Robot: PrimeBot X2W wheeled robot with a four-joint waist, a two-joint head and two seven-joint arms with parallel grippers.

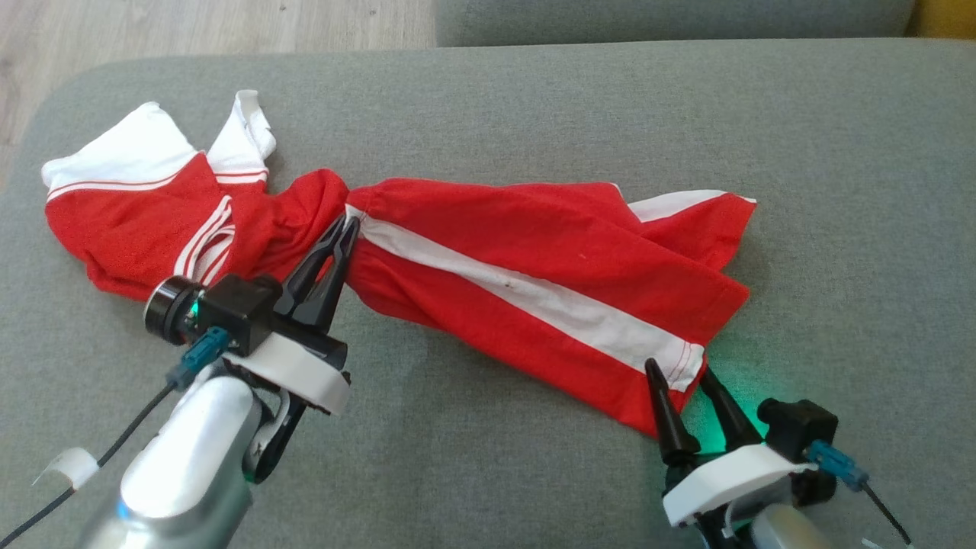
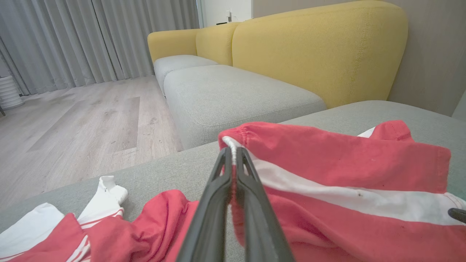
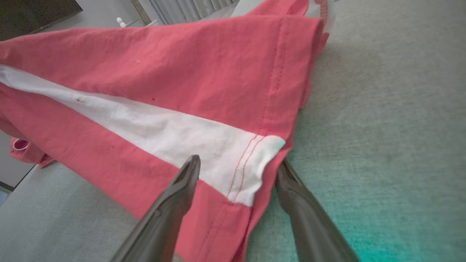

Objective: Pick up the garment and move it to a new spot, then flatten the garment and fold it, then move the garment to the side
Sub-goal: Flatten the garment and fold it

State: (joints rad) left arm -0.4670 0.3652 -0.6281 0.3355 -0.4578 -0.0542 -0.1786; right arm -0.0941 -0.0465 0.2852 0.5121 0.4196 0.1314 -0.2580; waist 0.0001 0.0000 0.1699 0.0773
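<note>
1. Jaws of the left gripper were pressed together and pinched the garment at the gathered end of its white stripe. This was a little toward 9 o'clock from the centre of the head view, and the arm reached in from 7 o'clock.
2. This garment was red with white bands and lay crumpled on the grey cushion. The bunched part with white panels was at 9 o'clock, and the longer part ran toward 4 o'clock.
3. At 5 o'clock the right gripper had its jaws spread wide around the hem corner where the white stripe ended, and it held nothing. One finger stood over the cloth. The other seemed to be tucked under the hem edge, but I could not tell this for sure.
4. I judged that the step in hand was to take a second hold, so that both arms could lift the garment.
5. To do it well, the right gripper should go a little deeper, past the red stitching, before it closes, so that it catches all layers and not only the thin edge.
6. After that, both arms should rise together and evenly. A hard pull to one side could draw the cloth out of the small left pinch.
</note>
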